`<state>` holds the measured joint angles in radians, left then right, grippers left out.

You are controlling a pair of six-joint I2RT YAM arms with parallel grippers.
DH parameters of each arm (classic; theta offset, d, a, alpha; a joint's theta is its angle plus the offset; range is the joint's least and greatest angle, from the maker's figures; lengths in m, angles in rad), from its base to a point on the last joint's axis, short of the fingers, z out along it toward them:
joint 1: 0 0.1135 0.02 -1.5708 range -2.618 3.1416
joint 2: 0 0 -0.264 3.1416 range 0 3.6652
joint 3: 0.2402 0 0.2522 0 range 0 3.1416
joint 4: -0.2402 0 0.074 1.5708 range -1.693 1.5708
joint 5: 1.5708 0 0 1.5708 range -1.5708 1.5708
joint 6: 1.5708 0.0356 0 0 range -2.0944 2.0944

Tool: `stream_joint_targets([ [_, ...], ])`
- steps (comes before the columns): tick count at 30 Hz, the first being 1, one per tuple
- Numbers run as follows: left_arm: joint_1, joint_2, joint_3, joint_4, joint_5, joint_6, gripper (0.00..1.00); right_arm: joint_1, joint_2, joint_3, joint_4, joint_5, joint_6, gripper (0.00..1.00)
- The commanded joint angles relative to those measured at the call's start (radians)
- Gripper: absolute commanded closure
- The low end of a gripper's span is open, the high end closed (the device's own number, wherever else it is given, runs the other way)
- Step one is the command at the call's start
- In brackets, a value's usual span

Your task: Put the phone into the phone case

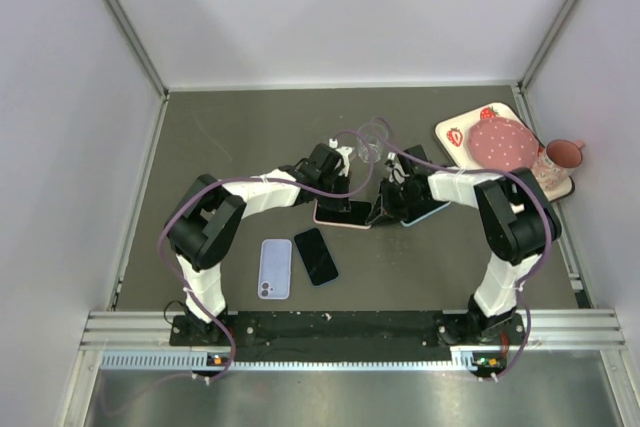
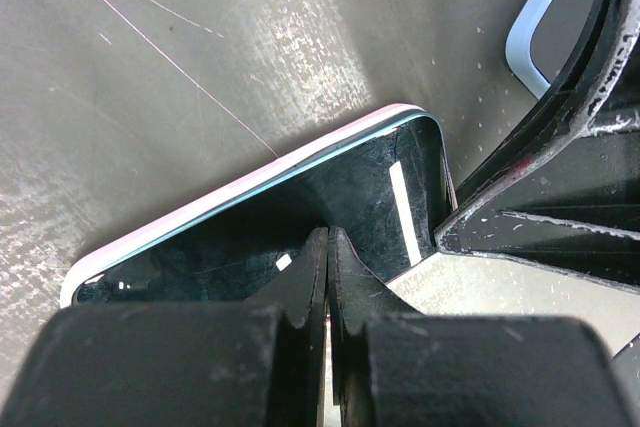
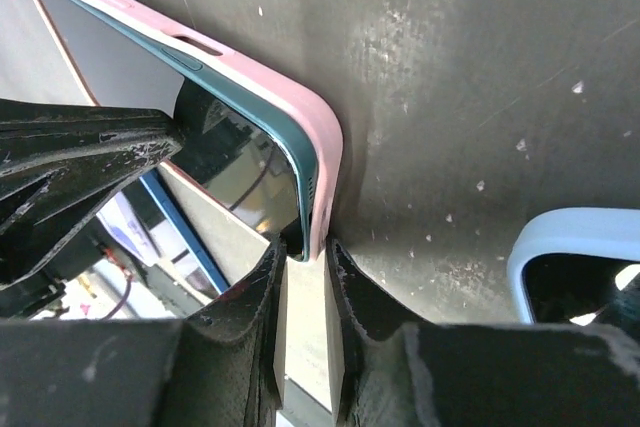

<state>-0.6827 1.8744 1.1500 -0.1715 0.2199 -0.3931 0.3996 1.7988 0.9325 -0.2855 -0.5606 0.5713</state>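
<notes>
Because the phone [image 2: 230,247] already lies screen-up inside the pink case [image 3: 262,80], stage: seating it, probably late in the task.
Near left: a lilac case [image 1: 275,268] and a bare black phone [image 1: 316,256] lie side by side, apart from both grippers.
Left gripper [image 2: 328,242]: fingers pressed together with nothing between them, tips down on the phone's glass.
Phone and case: in the middle of the table [image 1: 240,137], long axis running left to right between the two grippers. A teal rim shows along one long edge just inside the pink lip; whether that edge is fully home I cannot tell.
Right gripper [image 3: 308,267]: drawn to a narrow gap, pinching the pink case at its right-hand corner.
Key relation: the phone lies straight under the left tips and leftward of the right tips, so the left arm is placed to push and the right to brace.
Just right: a pale blue case [image 3: 570,232] lies near the right gripper and limits sliding that way.
Far right: plates [image 1: 503,142] and a mug [image 1: 563,159], well apart.
Room: widest toward the far side of the table.
</notes>
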Motion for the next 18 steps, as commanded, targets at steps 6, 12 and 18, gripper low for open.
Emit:
stream_joint_targets([
  [6, 0.0, 0.063, -0.047, -0.166, -0.083, 0.045, 1.0, 0.146, 0.04, 0.019, -0.095, 0.498, -0.119, 1.0],
  [12, 0.0, 0.066, -0.041, -0.172, -0.085, 0.048, 1.0, 0.191, 0.042, 0.037, -0.113, 0.557, -0.174, 1.0],
  [18, 0.0, 0.065, -0.041, -0.172, -0.096, 0.051, 1.0, 0.216, -0.05, 0.046, -0.123, 0.604, -0.197, 1.0],
])
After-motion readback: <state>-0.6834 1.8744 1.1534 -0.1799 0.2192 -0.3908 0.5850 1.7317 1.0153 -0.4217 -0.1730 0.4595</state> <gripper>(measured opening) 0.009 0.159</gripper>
